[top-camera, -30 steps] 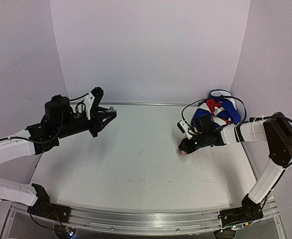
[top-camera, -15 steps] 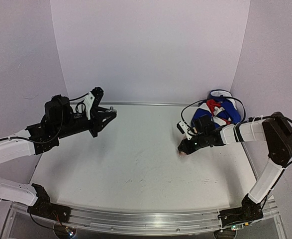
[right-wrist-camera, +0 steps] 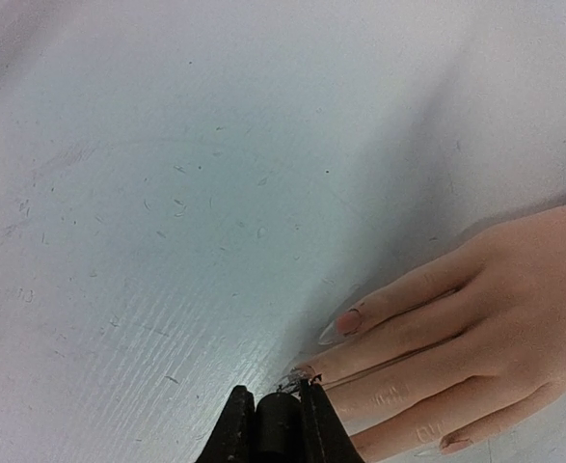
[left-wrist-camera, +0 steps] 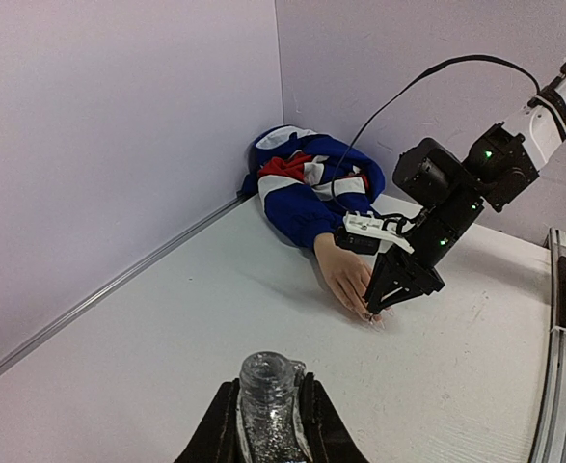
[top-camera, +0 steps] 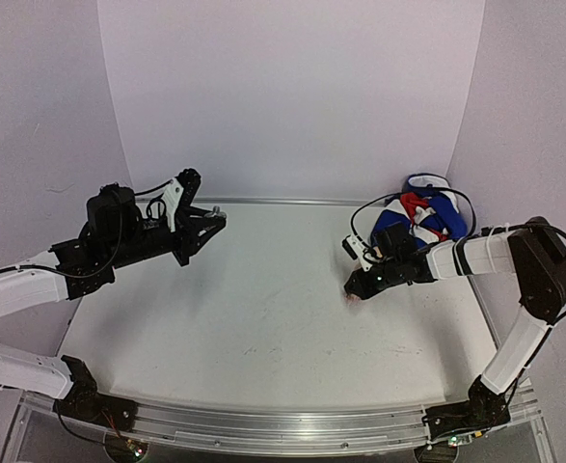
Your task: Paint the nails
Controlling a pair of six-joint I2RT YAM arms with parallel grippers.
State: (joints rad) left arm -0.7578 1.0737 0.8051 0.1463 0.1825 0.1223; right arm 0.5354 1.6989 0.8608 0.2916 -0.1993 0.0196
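The pale mannequin hand lies palm down at the right of the table, and its blue, white and red sleeve is bunched in the back right corner. Its long pointed nails face left. My right gripper is shut on a dark brush cap, and the brush tip touches one fingertip nail. My left gripper hovers over the left of the table, shut on an uncapped clear bottle of glittery polish held upright. In the top view the right gripper covers the fingertips.
Purple walls close the table at the back and on both sides. A black cable loops over the sleeve near the right wrist. A metal rail runs along the near edge.
My right gripper has shifted very slightly at the fingertips. The left arm and the bottle have stayed still.
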